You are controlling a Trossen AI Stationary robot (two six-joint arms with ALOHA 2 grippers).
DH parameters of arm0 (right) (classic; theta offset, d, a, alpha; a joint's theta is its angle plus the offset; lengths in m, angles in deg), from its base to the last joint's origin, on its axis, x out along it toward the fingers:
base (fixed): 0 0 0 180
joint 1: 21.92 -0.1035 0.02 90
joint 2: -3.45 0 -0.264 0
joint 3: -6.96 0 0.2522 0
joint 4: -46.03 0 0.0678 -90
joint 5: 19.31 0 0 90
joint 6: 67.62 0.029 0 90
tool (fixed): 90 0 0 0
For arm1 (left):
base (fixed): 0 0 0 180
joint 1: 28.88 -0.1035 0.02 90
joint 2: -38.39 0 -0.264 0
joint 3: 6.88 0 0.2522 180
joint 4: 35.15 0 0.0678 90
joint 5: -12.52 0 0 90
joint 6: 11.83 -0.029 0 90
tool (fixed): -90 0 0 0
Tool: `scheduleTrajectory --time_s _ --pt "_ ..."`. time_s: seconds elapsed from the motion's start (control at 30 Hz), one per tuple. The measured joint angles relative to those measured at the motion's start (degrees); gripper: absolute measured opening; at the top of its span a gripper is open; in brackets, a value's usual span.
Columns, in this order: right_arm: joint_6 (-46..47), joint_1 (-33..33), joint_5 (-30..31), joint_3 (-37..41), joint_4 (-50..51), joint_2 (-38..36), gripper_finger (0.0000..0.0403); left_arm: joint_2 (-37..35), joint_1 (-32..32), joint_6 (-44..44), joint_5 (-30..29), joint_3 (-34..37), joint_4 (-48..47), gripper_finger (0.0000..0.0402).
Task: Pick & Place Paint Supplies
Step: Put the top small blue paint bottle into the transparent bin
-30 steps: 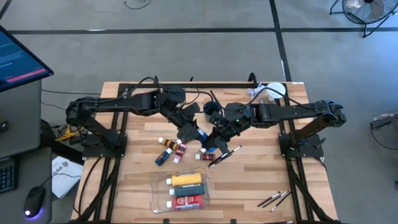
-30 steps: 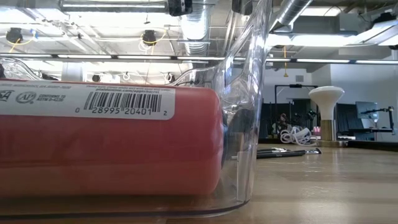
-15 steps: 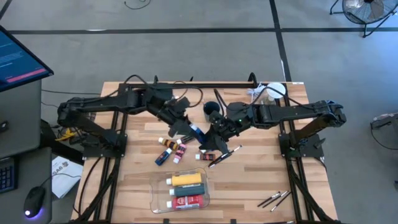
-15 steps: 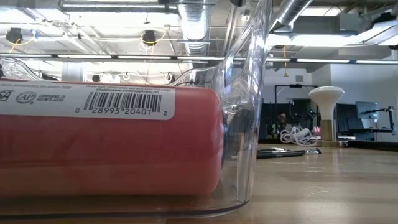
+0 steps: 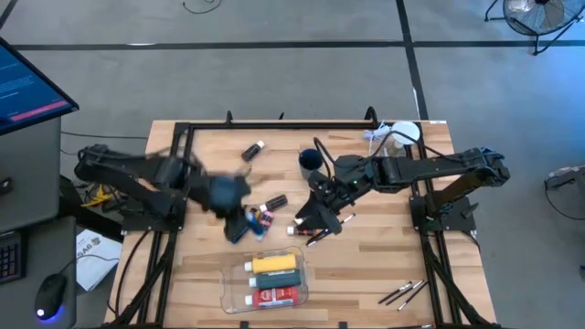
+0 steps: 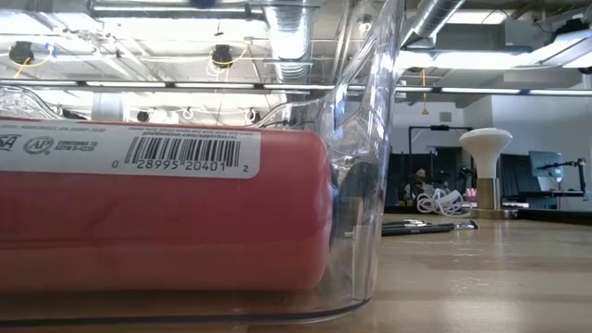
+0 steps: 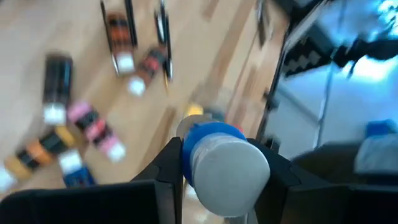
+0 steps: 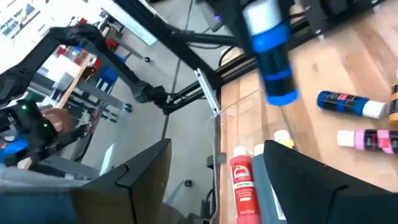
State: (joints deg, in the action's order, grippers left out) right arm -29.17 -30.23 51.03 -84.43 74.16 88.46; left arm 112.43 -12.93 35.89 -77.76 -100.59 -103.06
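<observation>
You've got a wooden worktop [image 5: 384, 265] on grey concrete floor; clear tray [image 5: 233, 294] holds three bottles, three brushes [image 5: 404, 292] lie near the corner. Left end effector [image 7: 217, 165] grips a blue tube [image 7: 219, 160] over the loose bottles; right end effector [image 5: 311, 217] stands open mid-worktop.

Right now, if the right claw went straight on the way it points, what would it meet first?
Likely the clear tray holding the red bottle: the open right claw looks straight at it. The blue tube held by the left claw hangs off to one side; depth is unclear.
</observation>
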Motion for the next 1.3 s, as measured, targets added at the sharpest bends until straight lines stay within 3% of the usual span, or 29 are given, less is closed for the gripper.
scheduleTrajectory --time_s 0.23,0.47,0.67,0.83,1.3 --pt "-1.55 -2.28 -0.44 0.00 0.09 0.00 0.0249 8.30 16.94 12.41 -7.07 0.00 -1.51 0.0097" --pt "-1.53 -1.95 -0.39 0.02 0.18 0.00 0.0249 18.52 25.85 17.18 -10.46 0.04 -2.04 0.0097" --pt "-1.08 -1.54 0.03 0.01 0.58 0.02 0.0249 23.17 27.83 20.64 -11.99 0.04 -1.74 0.0097" --pt "-0.95 -1.61 0.04 0.02 0.59 0.02 0.0249 27.07 29.03 20.84 -9.19 0.04 -1.21 0.0097" --pt "-0.48 -1.76 0.22 0.02 0.63 0.04 0.0249 28.74 33.09 26.30 -11.87 0.02 -0.65 0.0097"
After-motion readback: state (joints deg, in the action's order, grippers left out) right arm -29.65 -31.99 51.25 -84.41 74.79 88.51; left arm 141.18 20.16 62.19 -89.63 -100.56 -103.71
